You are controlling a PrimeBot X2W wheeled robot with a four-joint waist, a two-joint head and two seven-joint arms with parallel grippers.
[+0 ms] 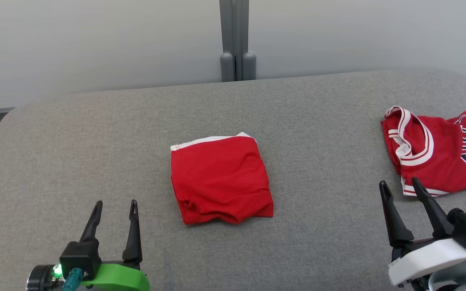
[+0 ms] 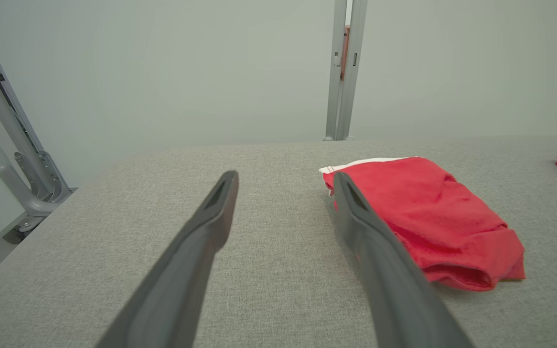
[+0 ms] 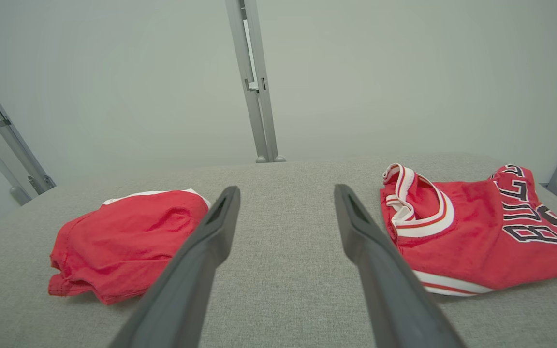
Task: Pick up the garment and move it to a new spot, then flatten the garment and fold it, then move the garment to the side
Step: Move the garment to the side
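In the head view, our left pincer [image 1: 116, 204] sits at the lower left of the frame, its two dark fingers spread apart and holding nothing. Our right pincer [image 1: 399, 184], at the lower right, is likewise spread and empty, its fingertips just short of a crumpled red jersey [image 1: 443, 153]. Beneath both is a grey fabric-covered desk [image 1: 95, 141]. At the centre of the frame, between the two pincers and apart from each, lies the folded red garment [image 1: 221, 180], a compact rectangle with a white band along its upper edge and some bunching at its lower edge. We judge that the picking up, flattening and folding are done for this piece, and that moving it to the side is what is left. The jersey at the right looks neither flattened nor folded. We cannot tell what kind of garment the folded piece is, since its inner layers are hidden. The jersey is cut off by the right edge of the frame, so its dark lettering reads only in part.
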